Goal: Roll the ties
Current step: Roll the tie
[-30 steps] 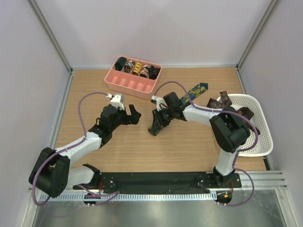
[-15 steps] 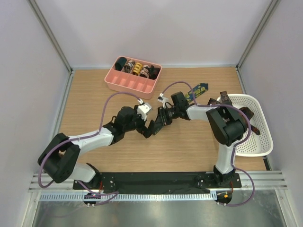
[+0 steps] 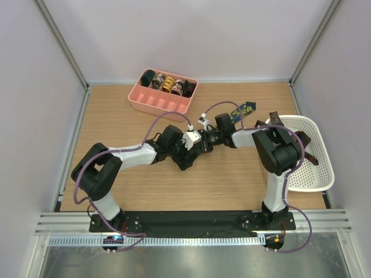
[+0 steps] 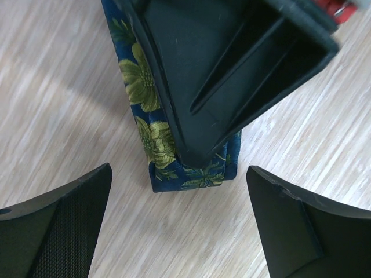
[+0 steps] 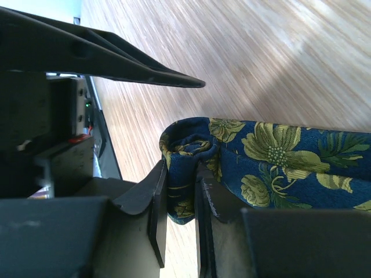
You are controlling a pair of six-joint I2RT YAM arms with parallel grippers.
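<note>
A navy tie with yellow-green flower print lies on the wooden table, its pointed end toward the back right. My right gripper is shut on the tie's coiled near end, which stands on the wood. My left gripper is open, its fingers wide apart on either side of that end and not touching it. From above, both grippers meet at mid-table: left gripper, right gripper.
A pink tray at the back holds several coiled ties. A white basket at the right edge holds dark loose ties. Cables loop above both arms.
My left arm has swung right across the table until its open fingers flank the tie end. The right gripper has shifted slightly back and right, still gripping the tie.
</note>
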